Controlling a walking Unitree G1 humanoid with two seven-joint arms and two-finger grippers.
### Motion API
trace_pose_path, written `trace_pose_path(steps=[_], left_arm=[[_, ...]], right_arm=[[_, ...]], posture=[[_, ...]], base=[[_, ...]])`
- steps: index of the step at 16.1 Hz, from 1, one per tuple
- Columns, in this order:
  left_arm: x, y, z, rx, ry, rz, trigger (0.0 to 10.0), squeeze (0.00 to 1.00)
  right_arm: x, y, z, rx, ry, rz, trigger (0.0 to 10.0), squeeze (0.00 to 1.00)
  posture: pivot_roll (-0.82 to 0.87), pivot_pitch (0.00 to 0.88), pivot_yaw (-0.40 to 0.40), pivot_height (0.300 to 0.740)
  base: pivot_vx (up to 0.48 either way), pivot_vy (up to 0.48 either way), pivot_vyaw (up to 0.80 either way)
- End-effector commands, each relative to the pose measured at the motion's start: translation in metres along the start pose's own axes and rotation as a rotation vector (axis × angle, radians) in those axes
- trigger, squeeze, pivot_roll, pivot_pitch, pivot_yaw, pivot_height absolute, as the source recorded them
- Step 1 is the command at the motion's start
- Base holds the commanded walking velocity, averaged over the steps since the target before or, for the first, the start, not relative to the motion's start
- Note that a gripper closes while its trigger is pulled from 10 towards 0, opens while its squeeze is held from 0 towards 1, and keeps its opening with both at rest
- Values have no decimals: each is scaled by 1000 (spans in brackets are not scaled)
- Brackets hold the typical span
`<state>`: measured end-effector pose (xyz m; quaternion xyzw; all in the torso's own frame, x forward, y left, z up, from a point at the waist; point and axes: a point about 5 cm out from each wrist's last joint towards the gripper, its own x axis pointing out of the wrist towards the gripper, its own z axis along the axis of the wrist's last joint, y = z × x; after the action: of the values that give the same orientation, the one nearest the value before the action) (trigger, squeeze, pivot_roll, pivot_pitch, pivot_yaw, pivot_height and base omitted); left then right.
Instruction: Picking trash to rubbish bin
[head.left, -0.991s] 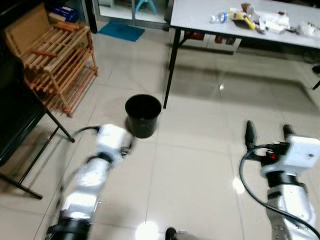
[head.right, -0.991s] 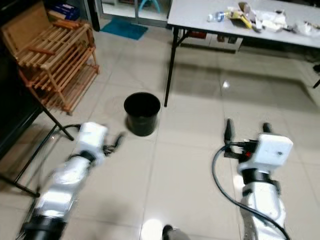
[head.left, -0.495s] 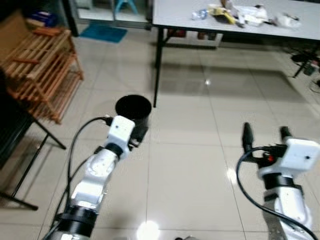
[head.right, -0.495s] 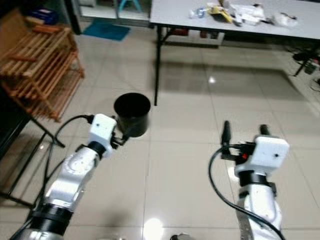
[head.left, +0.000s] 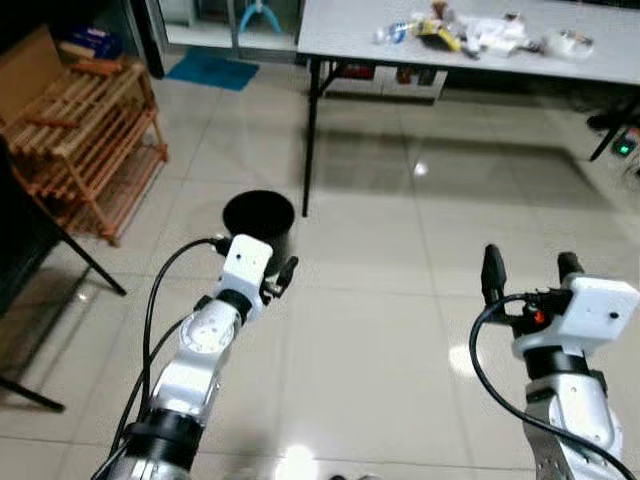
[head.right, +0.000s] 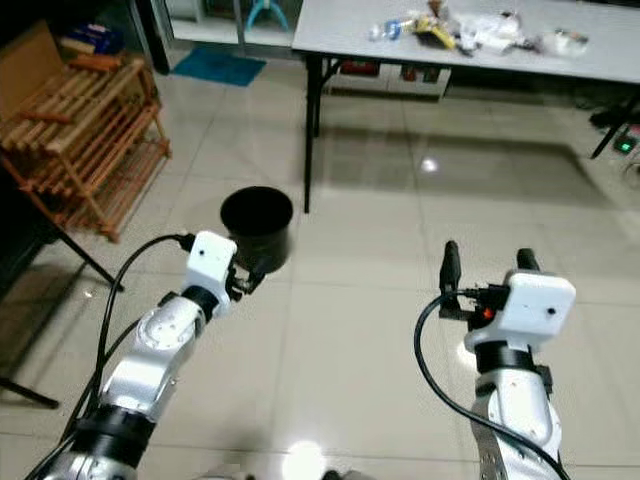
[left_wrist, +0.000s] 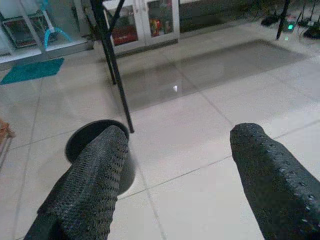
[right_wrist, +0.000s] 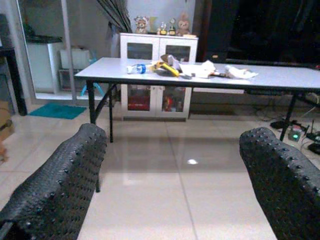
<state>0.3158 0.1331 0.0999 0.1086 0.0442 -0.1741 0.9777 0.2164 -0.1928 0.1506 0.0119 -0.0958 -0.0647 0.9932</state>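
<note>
The left pincer (head.left: 281, 274) is hovering released, lower left of the frame, just beside the black rubbish bin (head.left: 258, 220) on the tiled floor (head.left: 380, 330). The right pincer (head.left: 528, 266) is hanging released at lower right, holding nothing. Trash (head.left: 470, 28) is lying on the grey surface (head.left: 340, 35) at the top. The right wrist view is adding a white cabinet (right_wrist: 159, 75) behind it; the eye views are showing a wooden rack (head.left: 85, 130) at upper left.
</note>
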Motion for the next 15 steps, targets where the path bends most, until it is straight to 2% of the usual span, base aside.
trace_pose_path(steps=[1, 15], left_arm=[[1, 2, -2, 4, 11, 13, 10000, 0], [7, 3, -5, 16, 26, 37, 10000, 0]], right_arm=[[-1, 0, 4, -3, -14, -4, 10000, 0], [3, 11, -3, 11, 19, 51, 10000, 0]], posture=[[145, 98, -30, 740], [141, 98, -29, 740]], base=[[0, -469, 0], [0, -472, 0]])
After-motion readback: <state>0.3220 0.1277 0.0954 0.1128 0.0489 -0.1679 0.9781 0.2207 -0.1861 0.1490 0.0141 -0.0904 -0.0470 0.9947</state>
